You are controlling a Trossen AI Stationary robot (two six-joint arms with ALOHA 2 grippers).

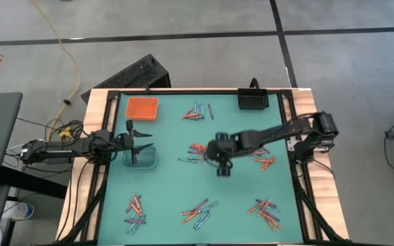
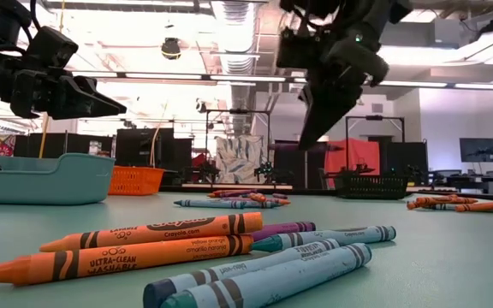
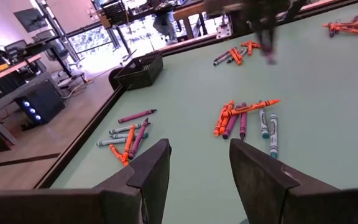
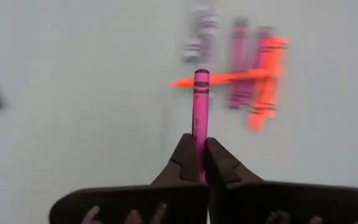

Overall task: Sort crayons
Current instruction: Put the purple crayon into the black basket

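Right pincer (image 4: 196, 163) pinches 1 slim, waxy purple crayon (image 4: 200, 109) — left pincer (image 3: 194, 171) spread over the clear tray (image 1: 147, 161).

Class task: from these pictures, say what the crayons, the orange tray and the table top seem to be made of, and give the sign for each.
Crayons: wax sticks in matte paper wrappers, judging by the printed labels and bare tapered tips. Orange tray: probably plastic; its walls show an open lattice. Table top: smooth teal sheet with a faint sheen, material unclear; a wooden border shows grain.
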